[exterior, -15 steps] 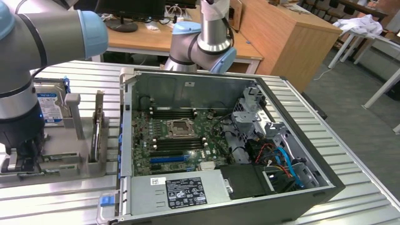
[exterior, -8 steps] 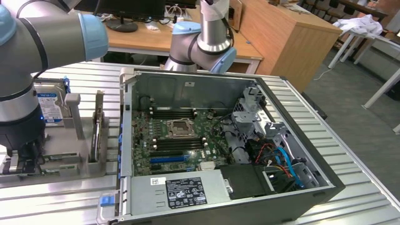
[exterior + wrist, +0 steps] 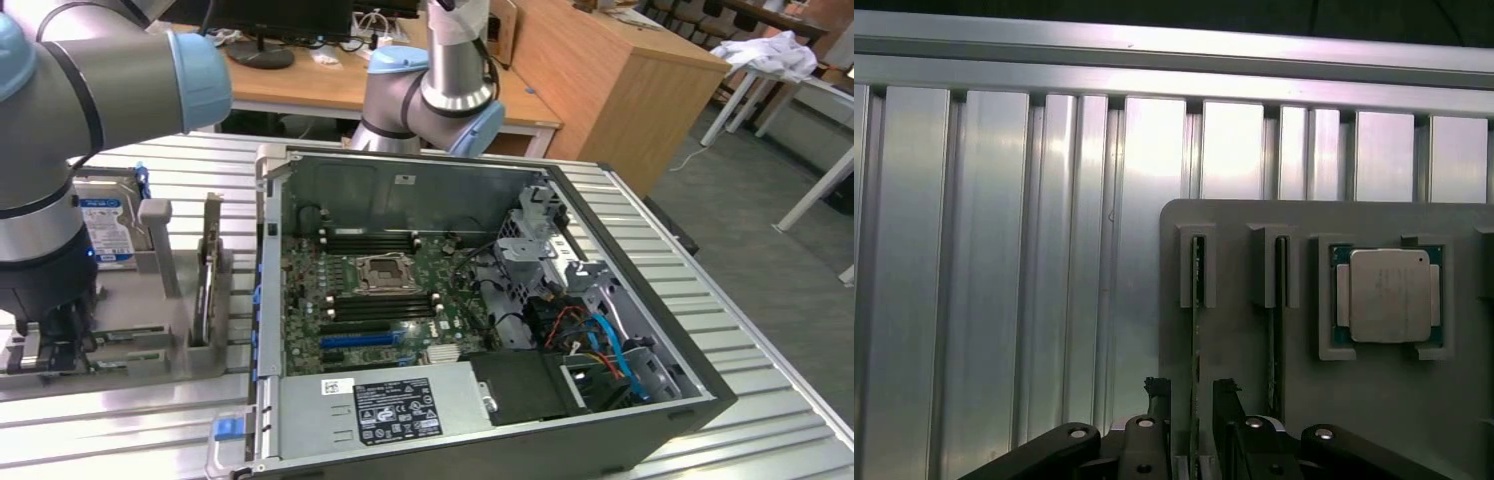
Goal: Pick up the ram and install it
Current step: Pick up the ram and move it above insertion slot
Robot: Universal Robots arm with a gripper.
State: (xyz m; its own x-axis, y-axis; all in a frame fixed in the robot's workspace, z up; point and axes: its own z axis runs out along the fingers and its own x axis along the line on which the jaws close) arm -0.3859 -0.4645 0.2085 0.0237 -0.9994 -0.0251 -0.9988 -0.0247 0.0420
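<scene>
The ram (image 3: 1196, 300) stands on edge in a slot of the grey fixture (image 3: 1244, 215), showing as a thin green line. A second thin stick (image 3: 1282, 300) stands in the slot beside it. My gripper (image 3: 1191, 400) is open over the fixture, with one dark finger (image 3: 1154, 400) on each side of the ram's line, and I cannot tell whether they touch it. In the exterior view the gripper (image 3: 51, 335) hangs low over the fixture (image 3: 120, 345) at the exterior view's left, and a thin stick (image 3: 208, 275) stands on edge there.
A processor chip (image 3: 1389, 295) lies in a pocket of the fixture. A silver hard drive (image 3: 107, 230) stands behind the arm. The open computer case (image 3: 667, 360) holds the motherboard (image 3: 380, 290) with long black slots, on a ribbed metal table (image 3: 984, 250).
</scene>
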